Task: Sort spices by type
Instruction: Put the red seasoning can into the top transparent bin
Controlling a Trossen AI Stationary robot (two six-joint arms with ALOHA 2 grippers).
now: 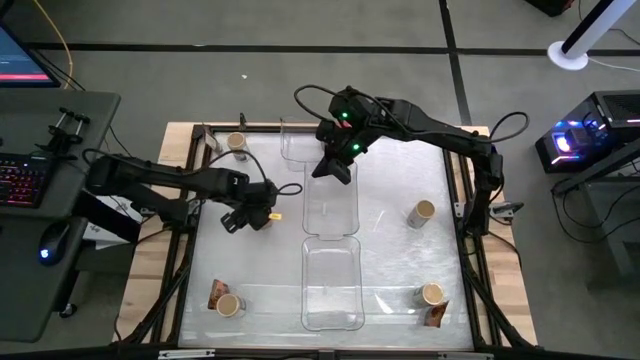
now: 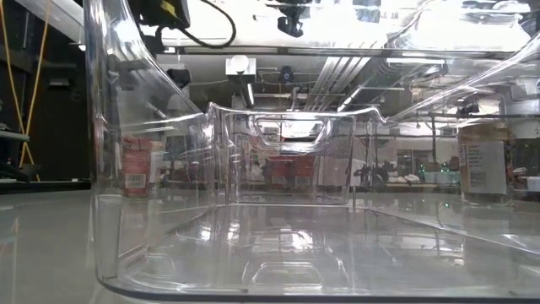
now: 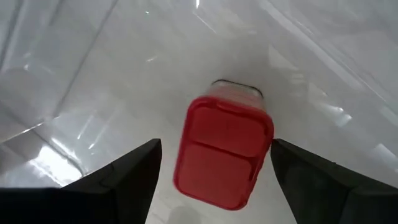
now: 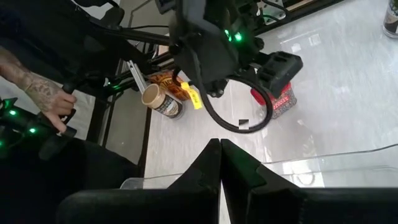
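Left gripper point(image 3: 214, 168): we find it over the table's left half, beside the middle clear tray point(image 1: 330, 205), fingers spread wide.
Red spice container point(image 3: 224, 149): standing on the table between those fingers, a gap showing on each side; we see no contact.
Right gripper point(image 4: 221, 163): fingers pressed together on nothing, hovering above the middle tray.
Round jars: one at the far left corner point(image 1: 237, 142), one right of the trays point(image 1: 422, 212), two near the front point(image 1: 230, 305) point(image 1: 431, 294), each beside a brown-orange packet point(image 1: 216, 294).
Right wrist view only: a person's hand point(image 4: 53, 102) beyond the table.
Low view only: tray walls up close, a labelled jar point(image 2: 484, 163) at right.
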